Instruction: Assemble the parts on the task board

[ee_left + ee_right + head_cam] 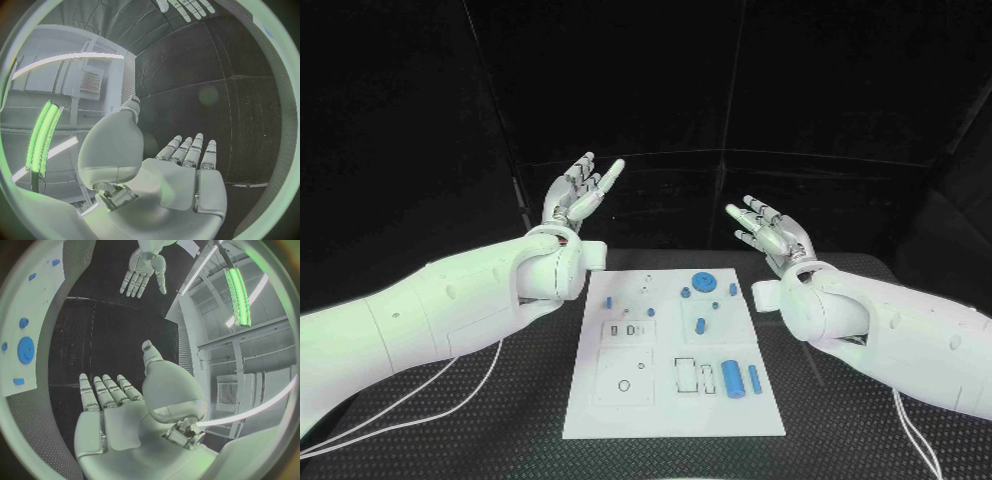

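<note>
- Near: task board (625,415) lies flat mid-table; blue parts (736,381) on its right side, long axes near-to-far.
- Farther: right hand (769,230) raised, fingers apart, empty, closer to parts.
- Left hand (581,190) raised, empty, fingers spread.

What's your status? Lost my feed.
Left hand and right hand open, raised. Parts untouched on board. Nothing in the way.

text: none legible | labels: none; numbers: none
</note>
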